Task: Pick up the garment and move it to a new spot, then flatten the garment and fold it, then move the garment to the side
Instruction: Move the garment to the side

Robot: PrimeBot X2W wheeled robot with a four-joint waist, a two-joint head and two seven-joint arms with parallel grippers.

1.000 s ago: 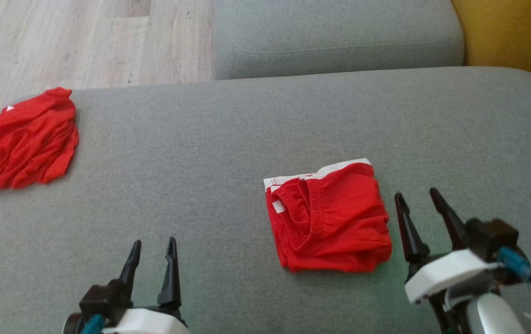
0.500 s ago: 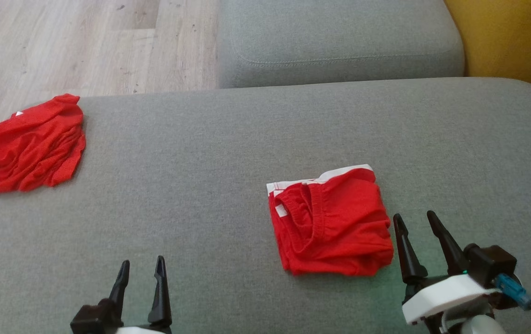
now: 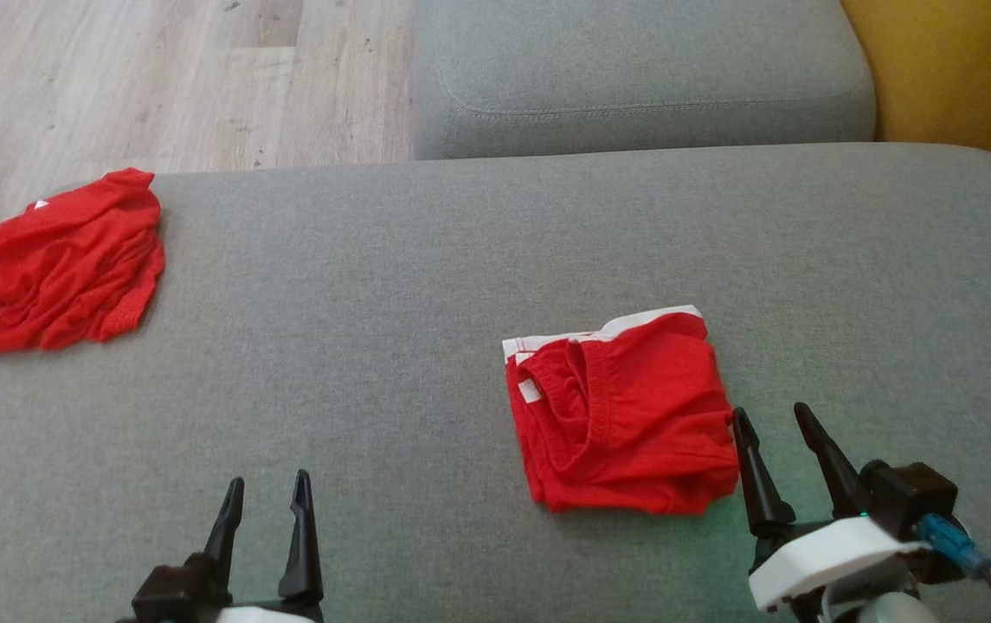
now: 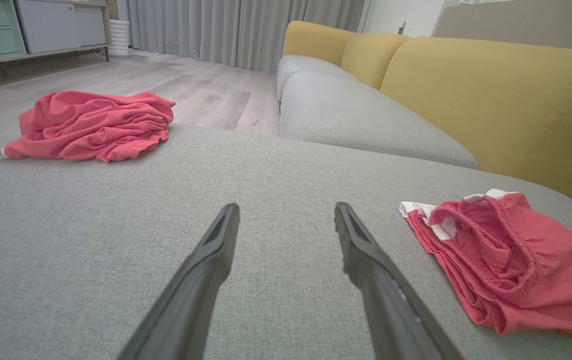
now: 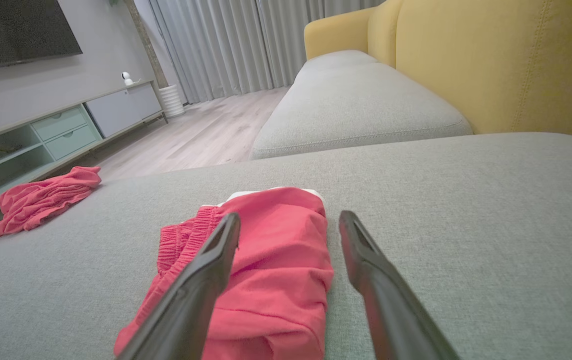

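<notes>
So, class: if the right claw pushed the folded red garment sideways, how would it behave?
Probably floppy: the folded red garment shows soft creases and a gathered waistband, so its layers would likely bunch. The woven grey cushion looks grippy, so it would likely drag, not glide.

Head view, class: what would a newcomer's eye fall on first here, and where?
Two red shapes on the grey sofa seat stand out: the folded garment right of centre and a crumpled garment at the seat's left edge. The right gripper hangs open beside the folded one; the left gripper, open too, sits lower left.
</notes>
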